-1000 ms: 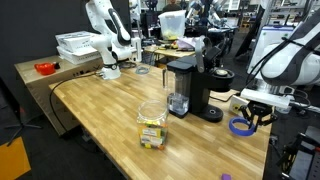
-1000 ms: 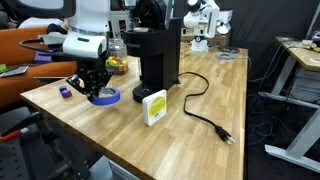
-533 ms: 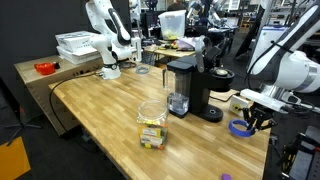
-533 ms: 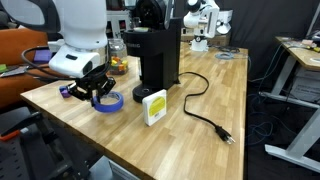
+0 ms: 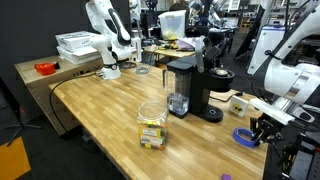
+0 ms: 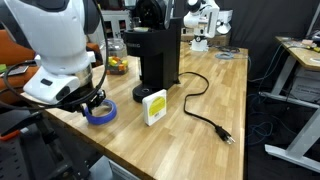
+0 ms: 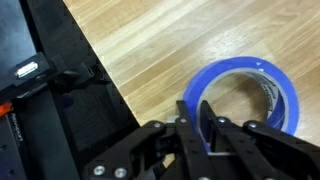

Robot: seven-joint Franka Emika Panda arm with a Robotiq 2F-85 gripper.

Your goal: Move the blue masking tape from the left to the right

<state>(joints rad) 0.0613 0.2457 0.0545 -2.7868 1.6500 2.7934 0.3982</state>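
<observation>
The blue masking tape (image 7: 240,66) is a flat blue-violet ring lying on the wooden table close to its edge. It shows in both exterior views (image 5: 244,138) (image 6: 101,114). My gripper (image 7: 205,125) is shut on the ring's wall, with one finger inside the ring and one outside. In both exterior views the gripper (image 5: 264,130) (image 6: 88,103) reaches down onto the tape's side. The tape's nearest part is hidden behind the fingers in the wrist view.
A black coffee maker (image 5: 190,85) (image 6: 158,55) stands mid-table with its cable (image 6: 205,112) trailing across the wood. A clear jar (image 5: 152,125) holds small colourful things. A tiny purple blob (image 5: 226,177) lies near the table edge. Black equipment (image 7: 60,110) lies beyond the edge.
The gripper has lowered the tape to the table near the edge, and the arm has swung lower over it. The grip has stayed shut.
</observation>
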